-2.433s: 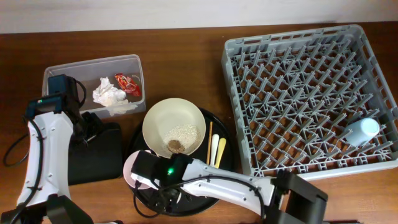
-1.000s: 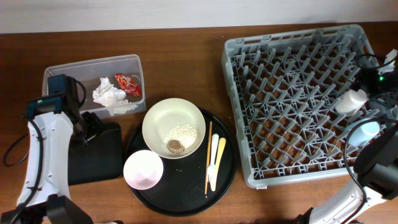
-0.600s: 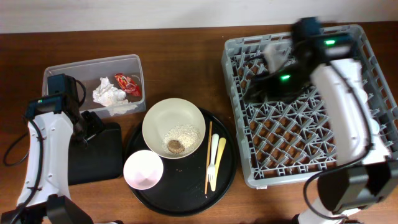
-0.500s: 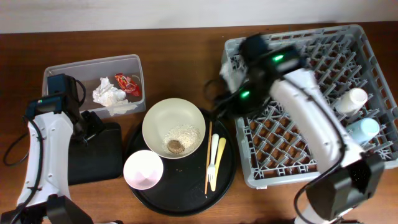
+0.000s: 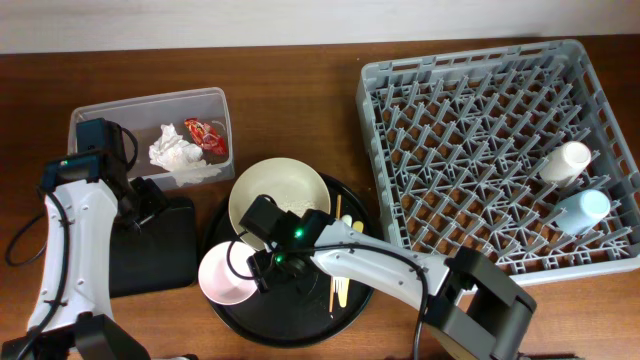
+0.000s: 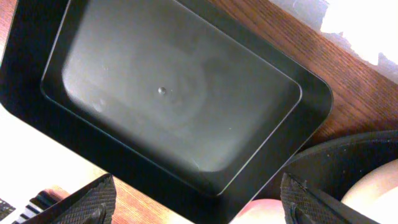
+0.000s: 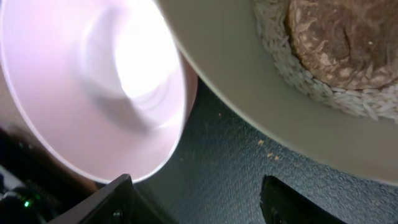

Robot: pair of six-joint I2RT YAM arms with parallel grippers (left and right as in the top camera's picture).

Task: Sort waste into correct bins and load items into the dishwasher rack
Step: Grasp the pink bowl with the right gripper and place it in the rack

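On the brown wooden table (image 5: 300, 90), the right gripper (image 7: 199, 186) gapes wide at lower centre between the small pink bowl (image 5: 226, 276) and the large cream bowl (image 5: 266, 190), while the left gripper (image 6: 199, 194), even wider, hovers over the flat black tray (image 6: 174, 106) at left.

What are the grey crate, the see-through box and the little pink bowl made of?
The grey crate looks like moulded plastic, matt, with uniform thin pegs. The see-through box seems to be thin clear plastic: the tissues show through its walls. The pink bowl is smooth and glossy, with a bright highlight. Whether it is plastic or glazed ceramic, I cannot tell.
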